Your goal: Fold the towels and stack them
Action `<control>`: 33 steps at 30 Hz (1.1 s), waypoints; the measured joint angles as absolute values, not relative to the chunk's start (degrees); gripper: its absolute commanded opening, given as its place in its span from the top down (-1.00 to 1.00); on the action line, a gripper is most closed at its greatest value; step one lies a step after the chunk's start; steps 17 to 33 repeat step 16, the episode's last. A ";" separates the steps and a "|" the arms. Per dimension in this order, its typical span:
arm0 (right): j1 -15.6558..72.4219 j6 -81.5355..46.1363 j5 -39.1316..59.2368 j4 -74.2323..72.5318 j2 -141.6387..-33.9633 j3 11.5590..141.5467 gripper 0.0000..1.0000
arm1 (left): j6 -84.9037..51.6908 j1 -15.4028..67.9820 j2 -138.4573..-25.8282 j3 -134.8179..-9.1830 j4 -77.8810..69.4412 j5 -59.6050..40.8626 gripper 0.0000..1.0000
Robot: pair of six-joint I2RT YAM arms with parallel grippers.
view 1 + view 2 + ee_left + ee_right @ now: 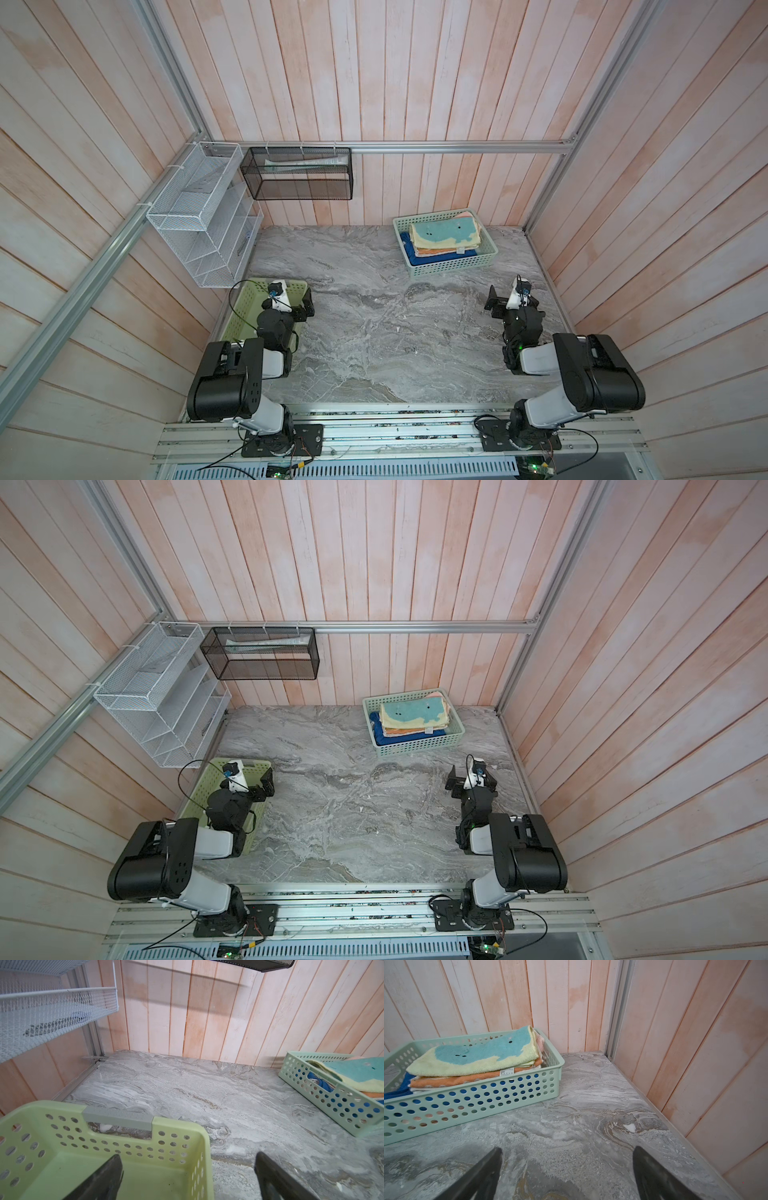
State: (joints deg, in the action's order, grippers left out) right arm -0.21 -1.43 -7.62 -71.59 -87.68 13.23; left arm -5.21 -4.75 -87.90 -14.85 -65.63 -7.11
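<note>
Folded terry towels (473, 1061) stacked in pale green perforated tray (556, 1082); looks done. Both left gripper (188, 1155), right gripper (566, 1148) wide open, empty: park clear of stack.

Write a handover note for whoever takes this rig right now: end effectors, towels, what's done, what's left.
Left end effector: open, empty, over the edge of the yellow-green basket, which looks empty.
Right end effector: open, empty, above bare table.
Towels: folded, stacked in the pale green basket, at the back, right of centre. Teal-and-cream towel on top, orange towel under it, blue towel lower; pink towel shows only as an edge.
Done: folding and stacking, as far as visible.
Left: likely nothing; no loose towel in view.
</note>
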 measured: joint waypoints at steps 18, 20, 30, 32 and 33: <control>-0.21 -1.48 -7.62 -70.24 -87.68 13.23 -0.96 | -2.52 -2.39 -87.92 -16.53 -62.37 -3.01 -1.00; -0.21 -1.48 -7.62 -70.24 -87.68 13.23 -0.96 | -2.52 -2.39 -87.92 -16.53 -62.37 -3.01 -1.00; -0.21 -1.48 -7.62 -70.24 -87.68 13.23 -0.96 | -2.52 -2.39 -87.92 -16.53 -62.37 -3.01 -1.00; -0.21 -1.48 -7.62 -70.24 -87.68 13.23 -0.96 | -2.52 -2.39 -87.92 -16.53 -62.37 -3.01 -1.00; -0.21 -1.48 -7.62 -70.24 -87.68 13.23 -0.96 | -2.52 -2.39 -87.92 -16.53 -62.37 -3.01 -1.00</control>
